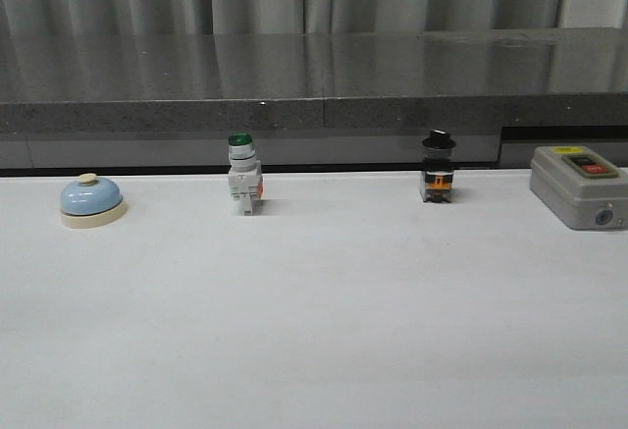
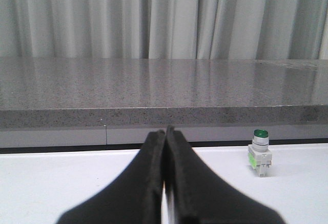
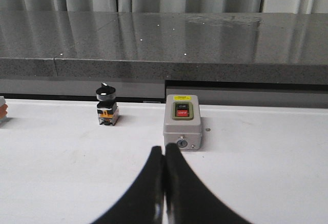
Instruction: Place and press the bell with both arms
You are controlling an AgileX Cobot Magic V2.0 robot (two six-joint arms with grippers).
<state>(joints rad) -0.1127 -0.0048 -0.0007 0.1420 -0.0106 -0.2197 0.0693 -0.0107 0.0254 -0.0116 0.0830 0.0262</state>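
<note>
The bell [image 1: 91, 200], a light-blue dome on a cream base with a cream button, stands on the white table at the far left of the front view. Neither arm shows in the front view. In the left wrist view my left gripper [image 2: 165, 131] is shut and empty, high over the table; the bell is out of that view. In the right wrist view my right gripper [image 3: 164, 149] is shut and empty, its tips well above the table. The bell is out of that view too.
A green-capped white switch [image 1: 243, 174] stands at the back centre-left and shows in the left wrist view [image 2: 260, 152]. A black-knobbed switch [image 1: 438, 167] stands centre-right, also in the right wrist view [image 3: 106, 105]. The grey box [image 1: 580, 186] sits far right. A dark stone ledge [image 1: 314, 80] runs behind the table.
</note>
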